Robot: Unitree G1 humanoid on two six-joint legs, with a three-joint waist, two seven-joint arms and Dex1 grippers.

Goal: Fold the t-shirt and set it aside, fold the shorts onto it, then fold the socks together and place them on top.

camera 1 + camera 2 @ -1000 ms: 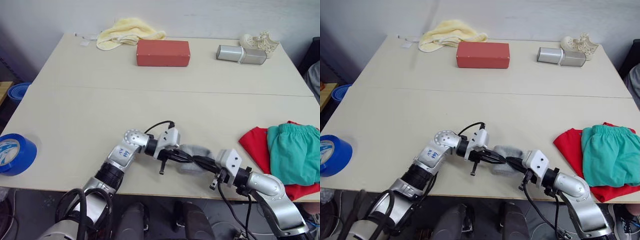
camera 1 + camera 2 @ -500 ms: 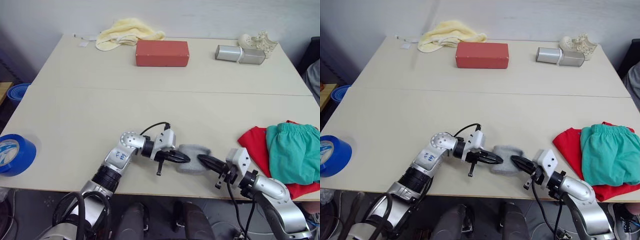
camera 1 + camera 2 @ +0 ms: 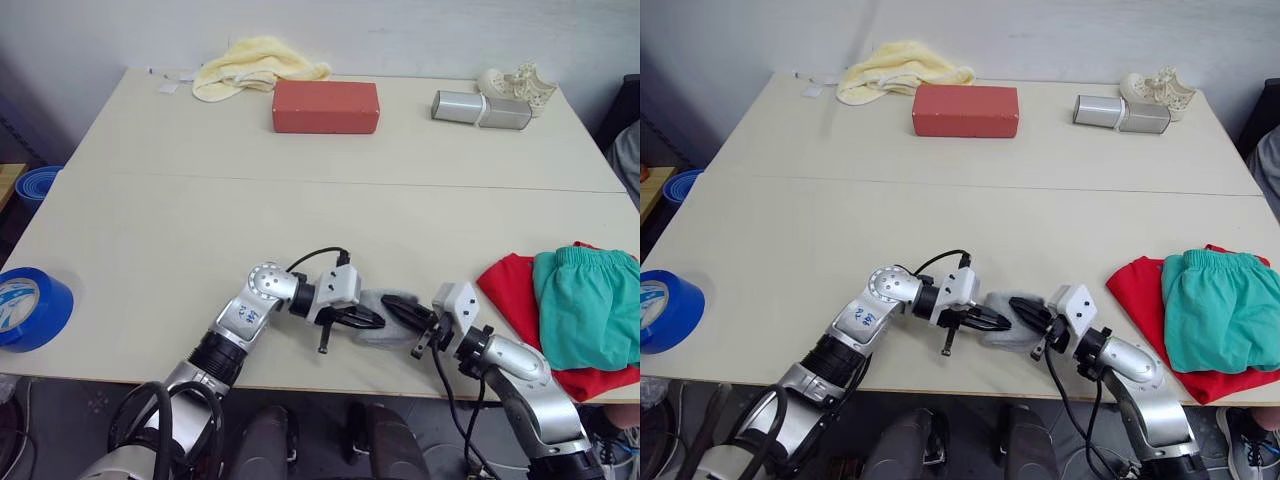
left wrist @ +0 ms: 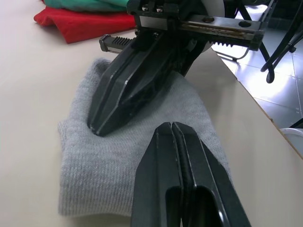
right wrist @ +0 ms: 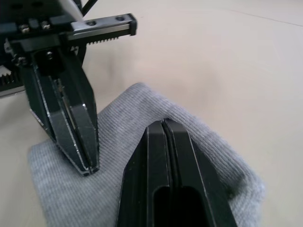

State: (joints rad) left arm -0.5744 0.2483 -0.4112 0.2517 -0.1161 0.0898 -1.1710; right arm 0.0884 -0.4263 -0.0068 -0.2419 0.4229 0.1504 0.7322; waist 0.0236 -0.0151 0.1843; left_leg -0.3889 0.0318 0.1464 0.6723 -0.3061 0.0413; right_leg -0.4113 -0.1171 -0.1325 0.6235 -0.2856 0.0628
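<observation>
The socks (image 3: 385,318) lie bunched at the near edge of the surface (image 3: 300,210). The left claw (image 3: 378,320) and right claw (image 3: 388,304), both closed, press on them from either side. The shorts (image 3: 590,305) rest on the t-shirt (image 3: 508,285) at the right.

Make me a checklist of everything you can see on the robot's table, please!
Surface: pale table, seam across the middle.
Job's things: grey socks near the front edge; teal shorts lying on the red t-shirt at the robot's right.
Clutter: yellow towel, red box, silver canister and a cream object at the far side; blue tape roll at the left edge.
Grippers: left gripper and right gripper both shut, fingers resting on the socks from opposite sides.
Cables: black cable looping over the left wrist.
Surroundings: grey wall behind.
</observation>
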